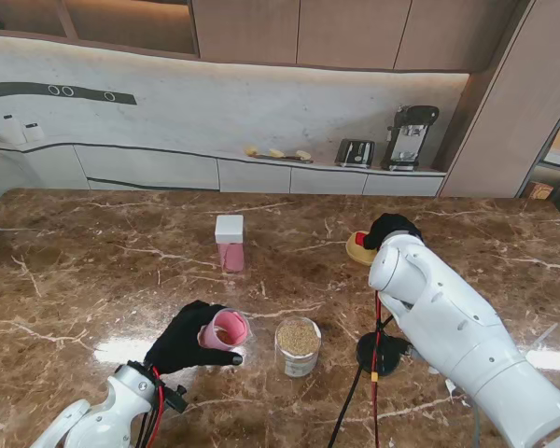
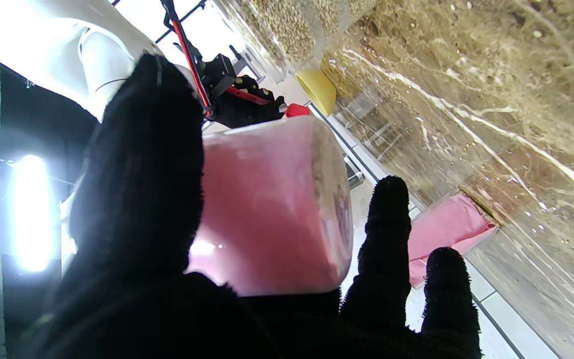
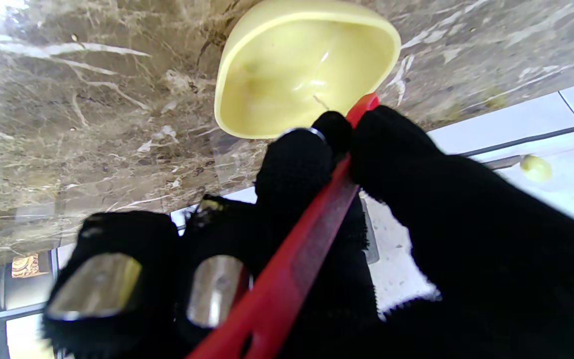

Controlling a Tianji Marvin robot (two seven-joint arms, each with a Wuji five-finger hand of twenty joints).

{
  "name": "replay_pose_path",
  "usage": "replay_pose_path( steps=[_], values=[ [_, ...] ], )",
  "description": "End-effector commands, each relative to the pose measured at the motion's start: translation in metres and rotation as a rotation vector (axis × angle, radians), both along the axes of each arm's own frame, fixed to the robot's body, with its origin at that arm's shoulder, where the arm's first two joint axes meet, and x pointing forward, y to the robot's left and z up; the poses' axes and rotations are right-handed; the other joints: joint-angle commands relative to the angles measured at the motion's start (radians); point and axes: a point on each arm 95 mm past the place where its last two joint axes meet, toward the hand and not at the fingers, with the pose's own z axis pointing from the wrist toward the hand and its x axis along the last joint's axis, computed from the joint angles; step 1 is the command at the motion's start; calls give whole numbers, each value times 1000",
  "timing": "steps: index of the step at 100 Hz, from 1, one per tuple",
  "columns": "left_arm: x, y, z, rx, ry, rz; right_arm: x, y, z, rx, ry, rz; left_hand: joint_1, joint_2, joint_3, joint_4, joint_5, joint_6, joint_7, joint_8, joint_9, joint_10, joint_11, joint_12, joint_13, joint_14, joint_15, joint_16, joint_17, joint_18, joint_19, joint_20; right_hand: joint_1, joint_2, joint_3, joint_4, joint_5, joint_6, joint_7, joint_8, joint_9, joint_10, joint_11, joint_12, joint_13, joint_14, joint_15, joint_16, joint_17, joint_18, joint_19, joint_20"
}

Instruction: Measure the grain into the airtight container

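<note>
Stand view: your left hand (image 1: 182,341) grips the pink cup (image 1: 225,329), tilted, just beside the grain jar (image 1: 299,346); open marble lies farther out. Left wrist: cup contents unclear. Right wrist: your right hand (image 3: 366,239) pinches the yellow scoop's (image 3: 287,65) red handle (image 3: 292,269).

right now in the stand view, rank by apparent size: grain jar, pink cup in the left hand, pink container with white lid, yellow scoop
1. grain jar
2. pink cup, close to the jar
3. pink container with white lid, farther off, so unsure
4. yellow scoop, partly hidden by the right hand
</note>
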Motion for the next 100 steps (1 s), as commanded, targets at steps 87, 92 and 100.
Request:
replay_pose_path(
  steps=[87,92,100],
  values=[
    [-1,-1,-6,22,31,9,17,-7,-23,-108,38,27,103,207,165,-11,184,-215,170,17,-18,-30,15,-15,-28,-25,-26,-7,-8,-3,-30,14,-19,18,-33,4,-109,-63,-51,-178,22,10,-115,0,30,-109,-12,-12,20,5,28,-43],
    [-1,-1,-6,22,33,10,17,-8,-23,-118,33,35,103,207,165,-11,185,-214,169,17,-17,-30,15,-15,-27,-27,-26,-7,-7,-3,-29,14,-12,20,-49,3,-130,-63,-60,-184,-3,7,-133,-5,30,-121,-21,-15,19,-3,21,-47],
    [-1,-1,-6,23,35,11,18,-8,-23,-132,17,46,102,207,165,-11,185,-216,169,17,-18,-31,14,-15,-26,-27,-26,-7,-7,-4,-29,14,0,24,-70,3,-147,-67,-68,-189,-28,1,-144,-3,31,-128,-28,-17,17,-13,14,-50]
  ],
)
